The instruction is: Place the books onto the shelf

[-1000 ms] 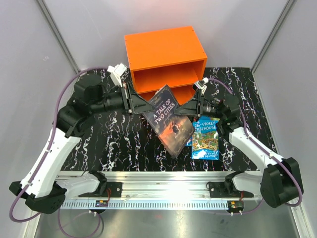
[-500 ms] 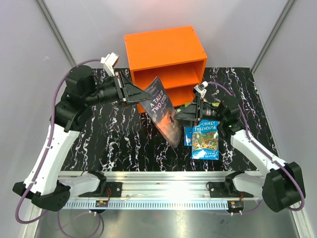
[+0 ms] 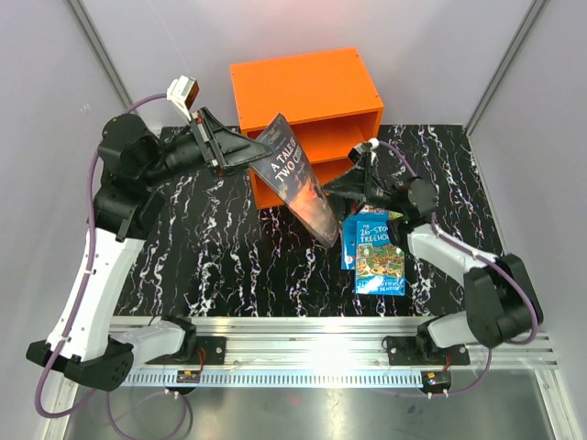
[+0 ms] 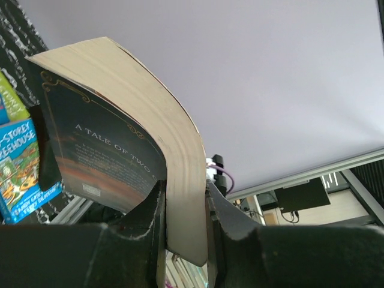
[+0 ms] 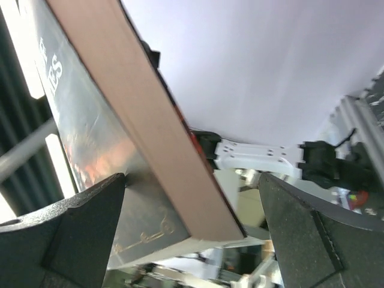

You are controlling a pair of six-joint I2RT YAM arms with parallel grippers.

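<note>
- At the far middle of the black marbled worktop [image 3: 220, 247] stands the orange shelf [image 3: 307, 92]. Its open front faces near, and one middle board splits it into an upper and a lower compartment.
- Just in front of that opening, the dark paperback [image 3: 298, 183] titled "A Tale of Two Cities" hangs tilted in the air. Its top corner is before the upper compartment and its bottom corner points near and right, above the worktop. It is not inside the shelf.
- The left claw [image 3: 240, 154] reaches in from the left and is clamped on the dark paperback at its left edge.
- In the left wrist view, the book's thick block of pages is pinched between both fingers [image 4: 147, 216] of that claw. The pages bow over above the grip.
- The right claw [image 3: 353, 183] comes in from the right, at the book's right side, with its jaws spread wide and holding nothing.
- In the right wrist view, the dark paperback [image 5: 144, 120] runs slantwise between that claw's two spread fingers [image 5: 66, 234]. The right-hand finger stands clear of it. Whether the other finger touches the cover cannot be told.
- Near and right of the held book, the blue Treehouse books [image 3: 379, 261] lie flat on the worktop, one overlapping another, just near of the right claw.
- A green book [image 4: 11, 102] shows one corner beside the blue ones in the left wrist view.
</note>
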